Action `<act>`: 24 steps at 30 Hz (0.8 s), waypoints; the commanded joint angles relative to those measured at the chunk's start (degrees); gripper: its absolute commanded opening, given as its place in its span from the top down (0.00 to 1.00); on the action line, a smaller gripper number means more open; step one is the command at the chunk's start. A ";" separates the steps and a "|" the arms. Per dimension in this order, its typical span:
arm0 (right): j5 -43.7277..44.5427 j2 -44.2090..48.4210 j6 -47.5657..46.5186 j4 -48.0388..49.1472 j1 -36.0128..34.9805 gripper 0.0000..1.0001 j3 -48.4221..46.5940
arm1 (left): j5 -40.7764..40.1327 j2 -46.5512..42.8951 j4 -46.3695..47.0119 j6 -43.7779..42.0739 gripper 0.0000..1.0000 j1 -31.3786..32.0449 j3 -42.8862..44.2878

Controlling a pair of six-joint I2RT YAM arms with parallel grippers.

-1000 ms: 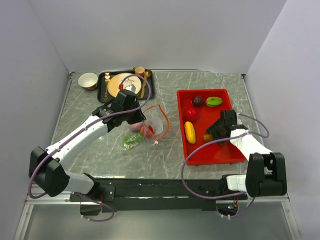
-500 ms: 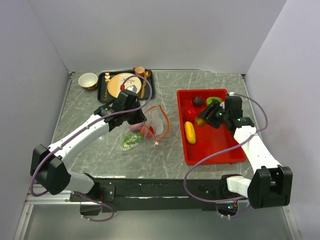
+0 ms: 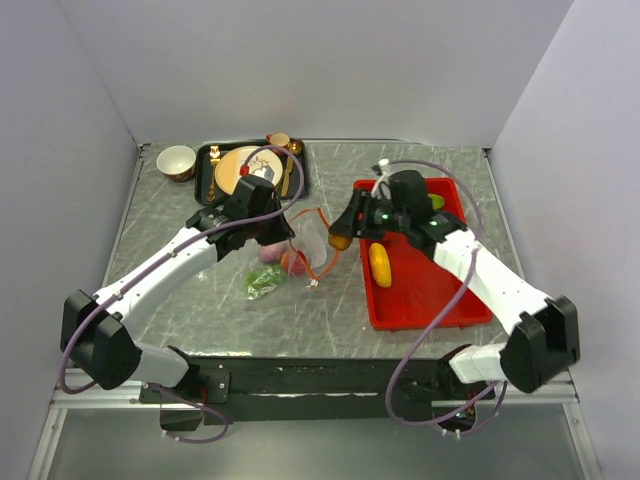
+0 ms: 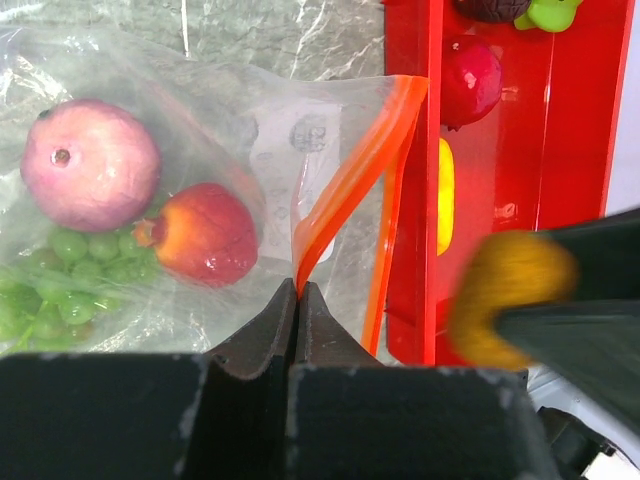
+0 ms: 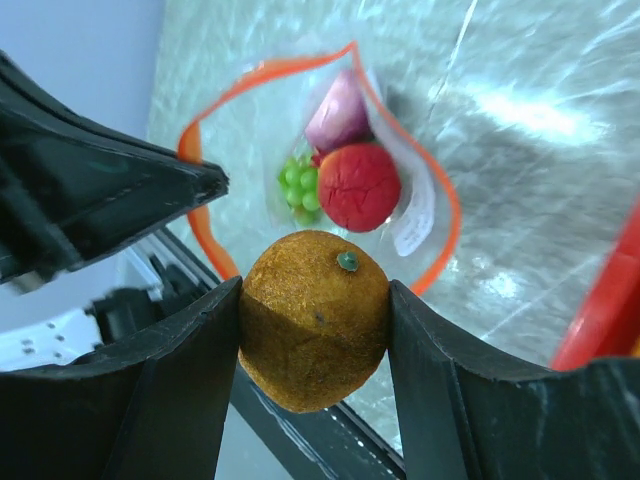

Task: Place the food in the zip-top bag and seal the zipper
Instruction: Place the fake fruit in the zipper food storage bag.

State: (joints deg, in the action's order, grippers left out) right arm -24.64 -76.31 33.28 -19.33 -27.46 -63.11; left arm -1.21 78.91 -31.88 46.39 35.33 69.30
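The clear zip-top bag [image 3: 313,243] lies on the table, its mouth held up and open. My left gripper [image 4: 298,290] is shut on the orange-red zipper [image 4: 345,190] at the rim. Inside the bag are a pink-purple piece [image 4: 90,165], a red round one [image 4: 205,232] and green grapes [image 4: 60,270]. My right gripper [image 5: 314,290] is shut on a brownish-orange fruit [image 5: 313,320] and hangs just above the bag's open mouth [image 3: 341,239]. A yellow oblong piece [image 3: 380,264], a red round one [image 4: 470,80] and a green piece [image 3: 437,202] lie in the red tray [image 3: 430,290].
A black tray [image 3: 205,160] at the back left carries a cream plate [image 3: 240,170], a cup [image 3: 279,141] and gold cutlery. A small bowl [image 3: 177,160] stands to its left. Grey walls close in the table on three sides.
My right arm has lifted the brownish-orange fruit out of the red tray and swung left to the bag's mouth. The left arm and the bag have stayed put.
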 commanded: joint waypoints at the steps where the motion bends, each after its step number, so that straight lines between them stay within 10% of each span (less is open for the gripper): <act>1: 1.78 -4.62 -3.74 -1.41 -4.79 0.71 -5.44 | 0.77 -1.22 1.29 0.72 0.99 0.18 2.60; 12: 9.43 -14.73 -6.47 -7.99 -11.12 0.71 -15.37 | -1.50 -3.50 -0.72 0.10 0.99 0.18 2.60; 19: 14.18 -16.06 -7.17 -10.02 -12.53 0.16 -17.57 | -3.71 -7.37 -1.70 0.54 0.99 0.18 1.28; 24: 18.31 -12.03 -5.34 -9.41 -11.74 0.00 -15.38 | -4.58 -7.72 -2.22 0.19 0.99 0.09 1.28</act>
State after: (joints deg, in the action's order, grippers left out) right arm -11.27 -92.66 27.18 -28.99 -39.72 -77.93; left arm -4.19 72.55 -34.28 46.37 35.33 69.45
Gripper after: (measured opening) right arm 0.991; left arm 0.021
